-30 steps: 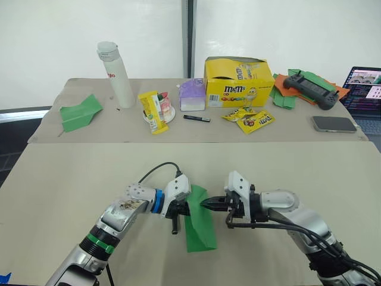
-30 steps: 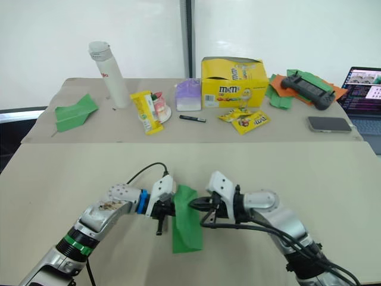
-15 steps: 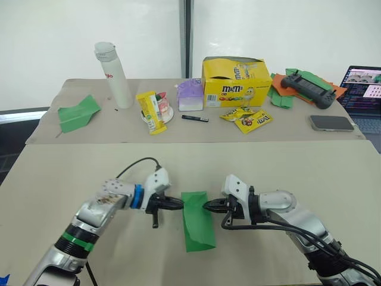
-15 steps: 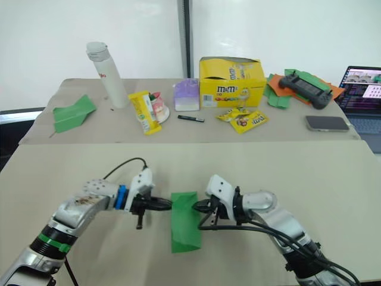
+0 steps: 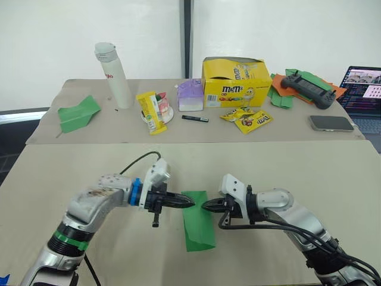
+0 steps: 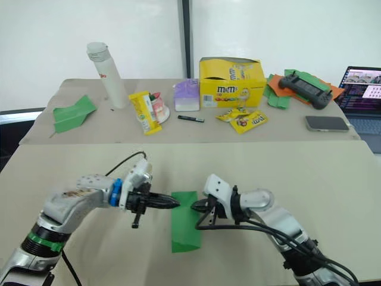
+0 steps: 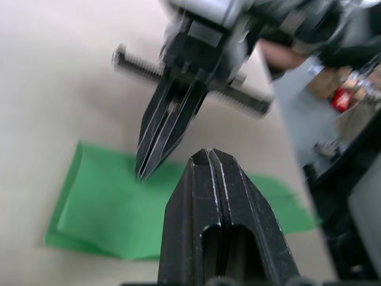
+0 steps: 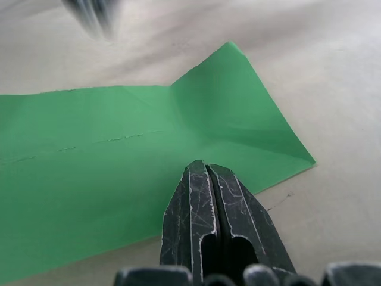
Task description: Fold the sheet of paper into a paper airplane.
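The sheet of paper (image 5: 199, 223) lies flat on the near table as a long bright green folded strip with a crease near one end (image 8: 178, 113). My left gripper (image 5: 189, 202) is shut and empty, its tip over the strip's far left corner. My right gripper (image 5: 206, 207) is shut and empty too, and its tip rests at the strip's far right edge, facing the left one a short gap away. In the left wrist view my own fingers (image 7: 211, 179) are pressed together, and the right gripper (image 7: 156, 158) points down onto the green paper (image 7: 101, 214).
The back table holds a white bottle (image 5: 115, 74), a yellow M&M's box (image 5: 237, 83), snack packets (image 5: 249, 119), a purple box (image 5: 191, 95), a green paper plane (image 5: 78, 112), a controller (image 5: 309, 87) on green and orange scraps, a phone (image 5: 332, 123) and a laptop (image 5: 364, 89).
The left gripper drew back to the left off the paper, then came right again to its far corner. The paper settled flat. The right gripper has barely moved.
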